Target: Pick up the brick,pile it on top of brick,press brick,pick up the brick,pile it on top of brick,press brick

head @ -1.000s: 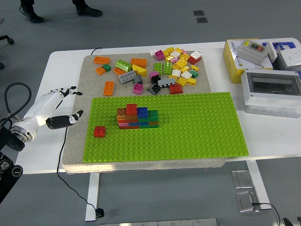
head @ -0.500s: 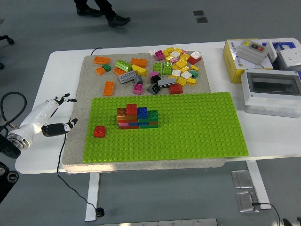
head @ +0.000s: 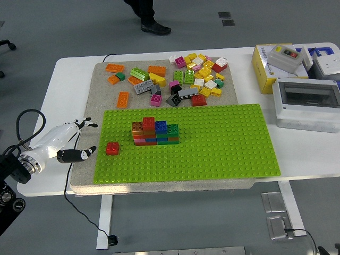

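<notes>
A small red brick (head: 112, 148) sits alone near the left edge of the green baseplate (head: 223, 143). A stack of bricks (head: 155, 132) in red, orange, blue, green and pink stands on the plate's left middle. My left hand (head: 79, 141) hovers at the table's left, just left of the red brick, fingers spread and holding nothing. A gap separates its thumb tip from the brick. The right hand is out of sight.
Loose bricks (head: 180, 79) of many colours lie on the grey mat (head: 101, 90) behind the plate. A yellow box (head: 265, 66) and grey electrical boxes (head: 305, 103) stand at the right. A person's legs (head: 149, 16) show on the floor beyond the table.
My left hand first dropped back to the lower left, then moved right toward the red brick. The person's feet walked rightward behind the table.
</notes>
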You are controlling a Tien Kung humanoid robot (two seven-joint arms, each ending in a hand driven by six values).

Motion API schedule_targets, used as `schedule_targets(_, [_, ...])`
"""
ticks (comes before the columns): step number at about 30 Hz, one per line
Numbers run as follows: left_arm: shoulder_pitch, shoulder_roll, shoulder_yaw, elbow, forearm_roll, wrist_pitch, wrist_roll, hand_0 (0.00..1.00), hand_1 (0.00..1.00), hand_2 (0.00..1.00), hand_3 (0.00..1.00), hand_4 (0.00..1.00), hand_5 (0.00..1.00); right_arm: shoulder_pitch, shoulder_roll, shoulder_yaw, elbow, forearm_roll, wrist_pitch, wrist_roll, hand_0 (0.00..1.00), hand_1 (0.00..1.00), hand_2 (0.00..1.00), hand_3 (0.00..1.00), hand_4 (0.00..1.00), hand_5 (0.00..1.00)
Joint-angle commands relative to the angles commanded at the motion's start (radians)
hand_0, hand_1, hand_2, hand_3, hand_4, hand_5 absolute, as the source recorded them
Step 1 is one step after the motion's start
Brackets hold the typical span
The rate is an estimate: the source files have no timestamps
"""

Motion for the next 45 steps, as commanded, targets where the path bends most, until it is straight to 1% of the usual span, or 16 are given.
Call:
schedule_targets(5, [-0.013,-0.007,0.019,0.0,0.01,-0.006,0.012,0.963,0.968,0.998,0.857,0.674,0.269,0.001,-0.001,-0.001,0.0,0.003,0.0,0.002,0.73,0.669,0.685,0.748,0.592,0.932])
schedule_targets(13, [-0.041,-0.034,0.034,0.013,0.028,-0.014,0.021,0.967,0.974,0.998,0.852,0.684,0.277,0.002,-0.002,-0.013,0.0,0.022,-0.002,0.009,0.729,0.67,0.683,0.749,0.596,0.935])
schedule_targets(17, [-0.049,-0.044,0.038,0.017,0.034,-0.02,0.025,0.967,0.974,0.998,0.852,0.684,0.277,0.004,-0.001,-0.016,0.0,0.026,-0.002,0.011,0.729,0.67,0.683,0.749,0.596,0.935])
schedule_targets(23, [-0.049,-0.047,0.039,0.013,0.04,-0.038,0.034,0.967,0.976,0.998,0.853,0.688,0.278,0.004,-0.003,-0.02,0.0,0.033,-0.002,0.013,0.729,0.67,0.683,0.749,0.59,0.938])
schedule_targets(24, [-0.049,-0.048,0.038,0.012,0.042,-0.041,0.036,0.972,0.979,0.998,0.852,0.71,0.284,0.004,-0.004,-0.021,0.0,0.033,-0.001,0.014,0.729,0.67,0.684,0.749,0.593,0.938])
schedule_targets(31, [-0.043,-0.057,0.033,0.013,0.051,-0.055,0.053,0.973,0.987,0.998,0.852,0.711,0.286,0.003,-0.008,-0.045,0.0,0.059,-0.003,0.021,0.73,0.67,0.687,0.749,0.602,0.947])
schedule_targets(45, [-0.037,-0.077,0.009,0.039,0.062,-0.066,0.049,0.978,0.99,0.998,0.849,0.716,0.29,0.006,-0.011,-0.055,0.0,0.068,-0.007,0.032,0.73,0.67,0.688,0.747,0.603,0.928])
